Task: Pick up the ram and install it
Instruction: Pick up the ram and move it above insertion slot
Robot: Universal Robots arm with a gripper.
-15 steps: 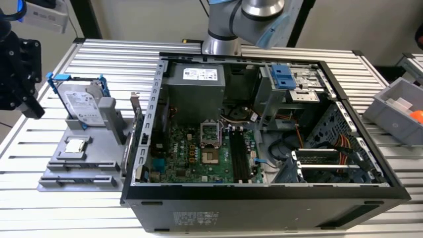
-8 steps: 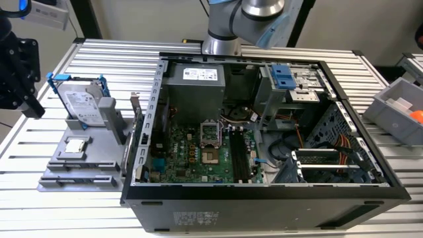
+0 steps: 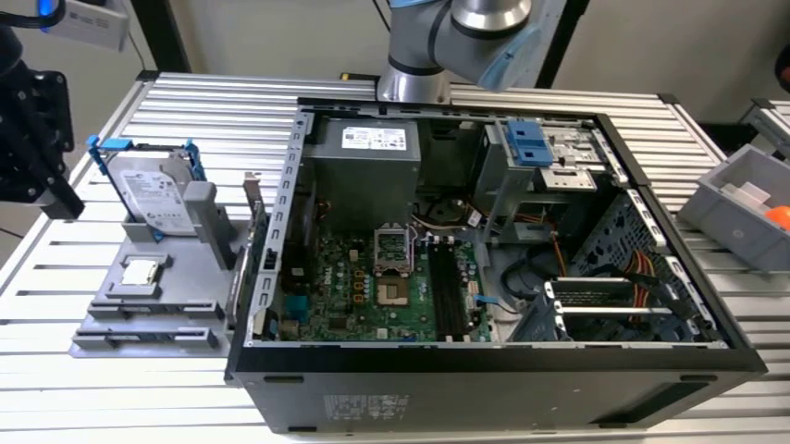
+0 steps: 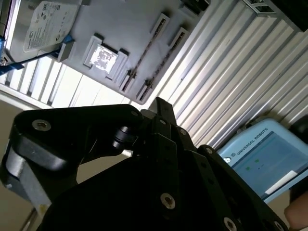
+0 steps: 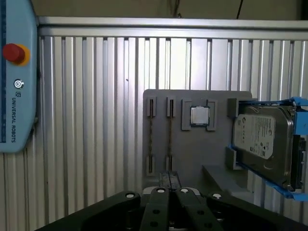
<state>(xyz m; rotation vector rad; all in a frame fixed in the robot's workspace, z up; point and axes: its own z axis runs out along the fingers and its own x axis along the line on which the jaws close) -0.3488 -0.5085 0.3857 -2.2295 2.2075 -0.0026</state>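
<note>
The grey fixture (image 3: 185,277) stands on the table at the exterior view's left, beside the open computer case (image 3: 494,277). Two narrow slots (image 5: 150,137) in the fixture each show a thin brownish strip seen edge-on. I cannot tell whether either strip is the ram. My gripper (image 3: 55,199) hangs above the table at the far left of the exterior view, apart from the fixture. Both wrist views show the gripper (image 5: 169,174) (image 4: 159,102) with its black fingers met at the tips and nothing visible between them. The black memory slots (image 3: 445,289) lie on the motherboard inside the case.
A silver hard drive in a blue frame (image 3: 154,190) stands upright on the fixture, and a small square processor chip (image 3: 140,271) lies next to it. A grey bin (image 3: 746,208) sits at the exterior view's right. A teach pendant (image 5: 17,77) lies on the slatted table.
</note>
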